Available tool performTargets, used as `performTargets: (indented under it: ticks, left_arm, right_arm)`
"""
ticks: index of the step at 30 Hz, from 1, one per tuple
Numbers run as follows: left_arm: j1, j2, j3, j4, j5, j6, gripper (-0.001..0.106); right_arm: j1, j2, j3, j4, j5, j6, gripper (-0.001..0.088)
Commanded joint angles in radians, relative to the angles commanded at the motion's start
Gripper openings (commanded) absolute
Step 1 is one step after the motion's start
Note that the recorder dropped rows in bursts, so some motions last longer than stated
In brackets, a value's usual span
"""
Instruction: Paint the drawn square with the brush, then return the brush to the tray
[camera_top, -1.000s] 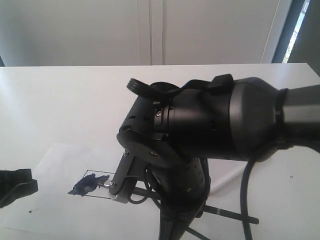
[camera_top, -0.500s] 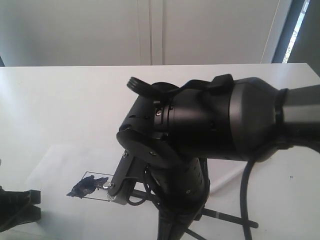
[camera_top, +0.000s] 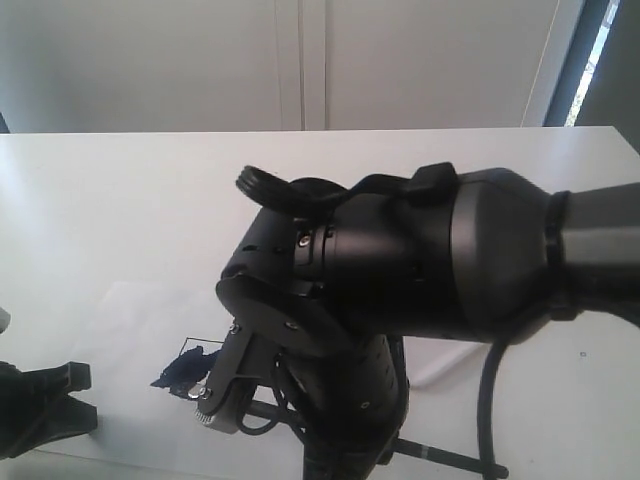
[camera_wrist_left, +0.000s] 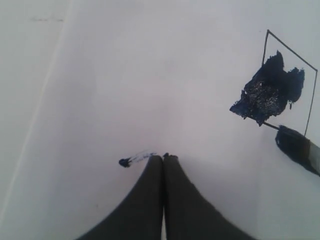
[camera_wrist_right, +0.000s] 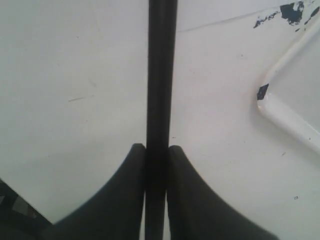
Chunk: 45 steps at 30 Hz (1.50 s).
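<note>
The drawn square (camera_wrist_left: 288, 89) is a thin black outline on white paper, and a dark blue paint blotch (camera_wrist_left: 267, 94) covers part of it. The brush's dark tip (camera_wrist_left: 296, 146) sits at the square's edge, just beside the blotch. My right gripper (camera_wrist_right: 156, 148) is shut on the brush's black handle (camera_wrist_right: 161, 75), which runs straight out between the fingers. In the exterior view the square (camera_top: 190, 365) peeks out from under the right arm and the handle's end (camera_top: 445, 459) sticks out behind it. A corner of the tray (camera_wrist_right: 280, 109) lies beside the handle. My left gripper (camera_wrist_left: 163, 158) is shut and empty over the paper.
The bulky right arm (camera_top: 430, 270) hides most of the table's middle in the exterior view. A small paint fleck (camera_wrist_left: 125, 162) marks the paper by the left fingertips. Dark paint splashes (camera_wrist_right: 291, 11) lie on the surface near the tray. The left gripper (camera_top: 45, 408) stands at the paper's left end.
The right arm has moved left and lower in the exterior view, carrying the brush over the square and covering more of it. The left gripper kept its height at the left edge.
</note>
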Motion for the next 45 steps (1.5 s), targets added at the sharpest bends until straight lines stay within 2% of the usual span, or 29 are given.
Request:
performTargets:
  ticks: [8, 20, 24, 27, 41, 45]
  left_arm:
    - [0.0, 0.0, 0.0, 0.003, -0.009, 0.0, 0.0]
    - [0.0, 0.0, 0.0, 0.011, -0.015, 0.0, 0.0]
    - [0.0, 0.0, 0.0, 0.011, -0.017, 0.0, 0.0]
    - [0.0, 0.0, 0.0, 0.011, -0.017, 0.0, 0.0]
    - [0.0, 0.0, 0.0, 0.011, -0.02, 0.0, 0.0]
    - [0.0, 0.0, 0.0, 0.011, -0.02, 0.0, 0.0]
  right_arm:
    - [0.0, 0.0, 0.059, -0.056, 0.0, 0.01, 0.0]
    - [0.0, 0.0, 0.059, -0.175, 0.0, 0.062, 0.0]
    - [-0.02, 0.0, 0.059, -0.222, 0.0, 0.101, 0.0]
    - [-0.038, 0.0, 0.059, -0.22, 0.0, 0.101, 0.0]
    - [-0.035, 0.0, 0.056, -0.09, 0.0, 0.085, 0.0]
    - [-0.011, 0.0, 0.055, -0.063, 0.0, 0.071, 0.0]
